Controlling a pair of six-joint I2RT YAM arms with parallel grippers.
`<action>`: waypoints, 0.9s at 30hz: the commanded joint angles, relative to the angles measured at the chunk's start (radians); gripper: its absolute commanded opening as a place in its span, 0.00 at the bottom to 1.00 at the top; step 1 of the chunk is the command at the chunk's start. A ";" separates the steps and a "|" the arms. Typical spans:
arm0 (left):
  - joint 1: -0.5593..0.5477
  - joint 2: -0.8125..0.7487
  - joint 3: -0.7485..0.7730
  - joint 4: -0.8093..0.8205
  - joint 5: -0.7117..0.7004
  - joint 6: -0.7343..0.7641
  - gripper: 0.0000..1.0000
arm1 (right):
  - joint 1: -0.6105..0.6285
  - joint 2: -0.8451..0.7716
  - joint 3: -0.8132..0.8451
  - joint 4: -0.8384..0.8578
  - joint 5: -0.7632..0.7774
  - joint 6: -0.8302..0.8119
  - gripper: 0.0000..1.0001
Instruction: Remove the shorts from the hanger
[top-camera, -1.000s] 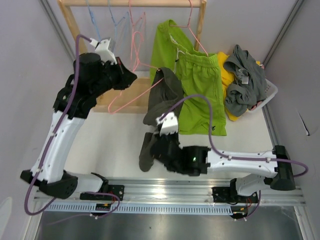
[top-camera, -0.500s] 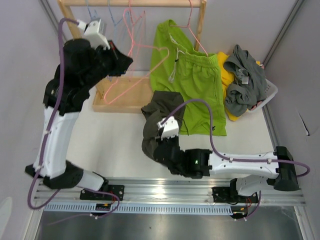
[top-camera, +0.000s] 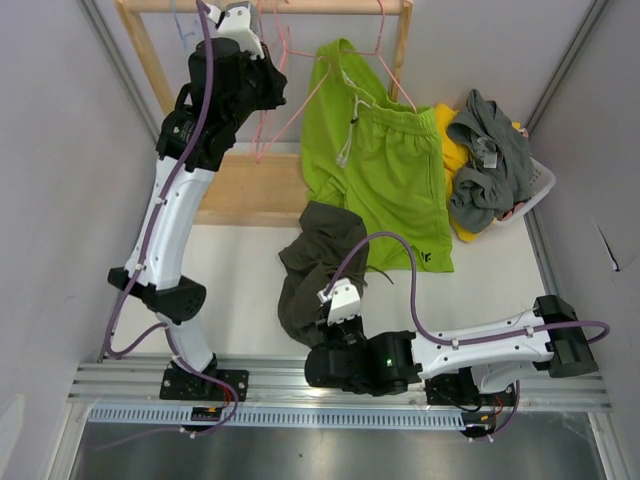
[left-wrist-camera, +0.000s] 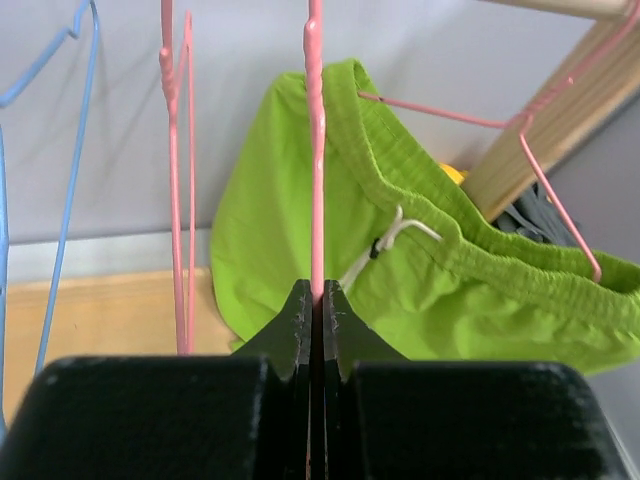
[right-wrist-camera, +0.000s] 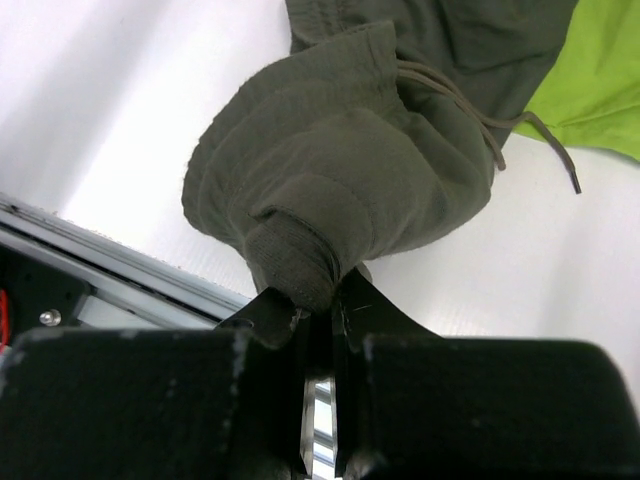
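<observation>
Left gripper: clamped pink hanger; thin wire could slip.
Right gripper: pinched grey shorts; fold might pull free.

White table with grey shorts, wooden rack

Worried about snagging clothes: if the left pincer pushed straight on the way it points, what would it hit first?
Apart from the pink hanger it is shut on, the left pincer would most likely meet the lime green shorts hanging ahead, though the gap is hard to judge.
</observation>
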 joint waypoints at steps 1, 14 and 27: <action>-0.004 0.004 0.051 0.163 -0.075 0.053 0.00 | 0.004 -0.006 -0.023 -0.014 0.064 0.083 0.00; -0.004 0.130 0.065 0.239 -0.129 0.150 0.00 | -0.035 -0.015 -0.065 0.084 0.027 0.019 0.00; 0.019 0.046 -0.184 0.216 -0.072 0.064 0.10 | 0.024 -0.103 0.035 -0.258 0.191 0.196 0.00</action>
